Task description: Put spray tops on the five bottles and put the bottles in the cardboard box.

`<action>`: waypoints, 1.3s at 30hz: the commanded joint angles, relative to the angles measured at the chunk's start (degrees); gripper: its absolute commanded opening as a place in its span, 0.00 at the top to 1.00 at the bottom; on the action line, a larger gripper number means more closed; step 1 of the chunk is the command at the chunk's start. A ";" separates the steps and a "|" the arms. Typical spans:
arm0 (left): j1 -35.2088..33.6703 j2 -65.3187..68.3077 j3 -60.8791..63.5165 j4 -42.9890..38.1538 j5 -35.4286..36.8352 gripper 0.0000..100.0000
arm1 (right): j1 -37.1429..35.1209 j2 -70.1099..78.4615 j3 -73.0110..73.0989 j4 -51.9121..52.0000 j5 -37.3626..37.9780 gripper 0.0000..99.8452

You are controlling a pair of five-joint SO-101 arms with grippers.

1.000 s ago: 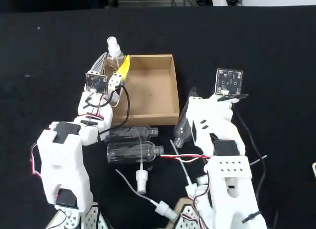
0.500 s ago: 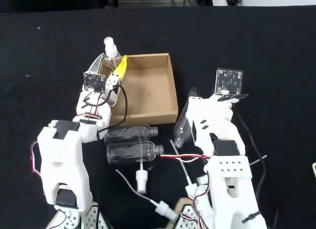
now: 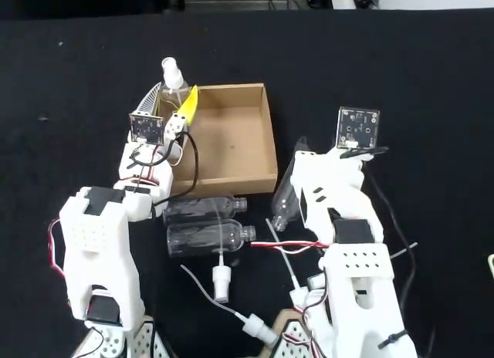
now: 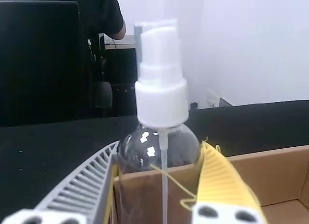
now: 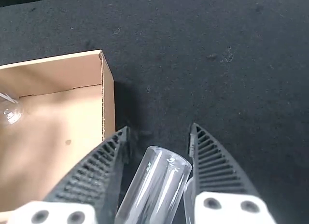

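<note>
My left gripper (image 3: 176,94) is opening around an upright clear bottle (image 4: 145,147) with a white spray top (image 4: 161,96), standing at the far left corner of the cardboard box (image 3: 231,142), against its wall. The grey and yellow fingers (image 4: 219,178) stand loosely at the bottle's sides. My right gripper (image 3: 287,190) is part open and empty above a lying, uncapped clear bottle (image 5: 157,180) just right of the box's near right corner. Two more uncapped bottles (image 3: 204,207) (image 3: 208,238) lie on the table in front of the box.
Loose spray tops with long tubes lie near the front, one (image 3: 221,281) below the lying bottles and one (image 3: 258,329) by the arm bases. Red and white cables cross between the arms. The box floor (image 5: 53,132) is bare but for the capped bottle.
The left arm with its capped bottle has shifted slightly to the left, and the box has slid a little left with it. The right arm has kept still.
</note>
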 commanded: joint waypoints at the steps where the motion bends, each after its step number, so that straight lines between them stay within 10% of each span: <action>1: -0.84 -0.44 -2.51 -1.05 0.26 0.83 | 1.23 -0.31 -0.75 -1.76 -0.09 0.82; 39: -2.59 -12.48 1.98 7.82 0.26 0.70 | 1.23 -0.40 -0.75 -1.76 -0.09 0.82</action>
